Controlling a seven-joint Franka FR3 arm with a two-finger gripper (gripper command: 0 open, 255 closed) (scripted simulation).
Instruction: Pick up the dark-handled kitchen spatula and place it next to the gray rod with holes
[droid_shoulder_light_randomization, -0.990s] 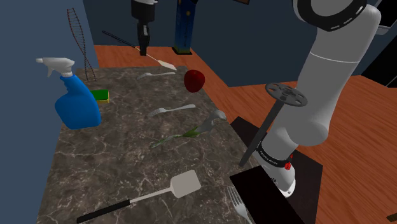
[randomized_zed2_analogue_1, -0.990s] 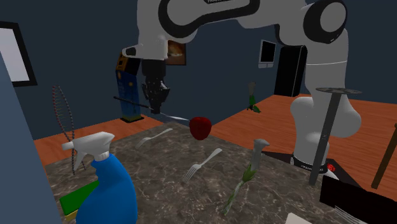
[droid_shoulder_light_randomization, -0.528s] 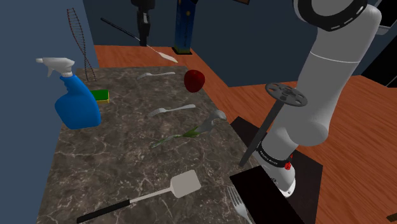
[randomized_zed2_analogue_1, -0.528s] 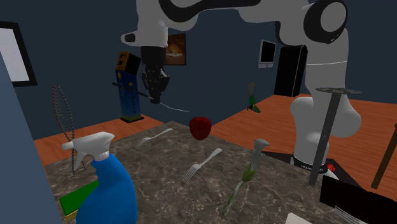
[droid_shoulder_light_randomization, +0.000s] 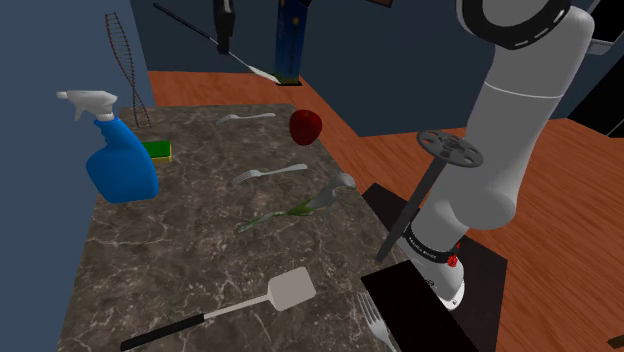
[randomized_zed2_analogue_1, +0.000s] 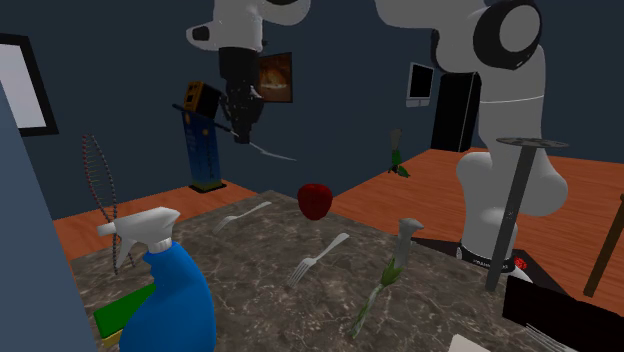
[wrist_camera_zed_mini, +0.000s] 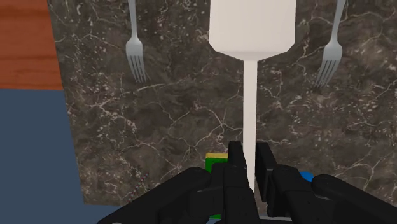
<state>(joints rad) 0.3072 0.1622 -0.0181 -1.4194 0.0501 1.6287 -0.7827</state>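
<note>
**Entry: dark-handled spatula** (droid_shoulder_light_randomization: 264, 74). Pale flat blade, thin dark handle.

**Location:** off the table, high over the far end of the marble-patterned table (droid_shoulder_light_randomization: 180, 250). Slants downward toward the shoulder view's right, blade end lowest. In the wrist view, runs straight out from the clasp, with the blade above the stone between two forks (wrist_camera_zed_mini: 135, 57).

**Holder:** gripper (droid_shoulder_light_randomization: 222, 40), its black fingers (wrist_camera_zed_mini: 235, 159) pinched onto the shaft near the handle.

**Stage reached:** pick-up complete, judging by the wide clearance under the blade.

**Stage outstanding:**
- Carry toward the near half of the table.
- Descent, set-down and release, none yet done.

**Destination:** grey rod-like piece with a green stem (droid_shoulder_light_randomization: 335, 187), lying mid-table on the near side of the red apple (droid_shoulder_light_randomization: 305, 126) and well apart from the held tool (holes too small to make out, so taken as the target only on likelihood).

**Also on the table:**
- Blue spray bottle (droid_shoulder_light_randomization: 120, 165) and green sponge (droid_shoulder_light_randomization: 157, 150) toward the shoulder view's left.
- A second spatula (droid_shoulder_light_randomization: 290, 290) at the near end, lying flat and not gripped.
</note>
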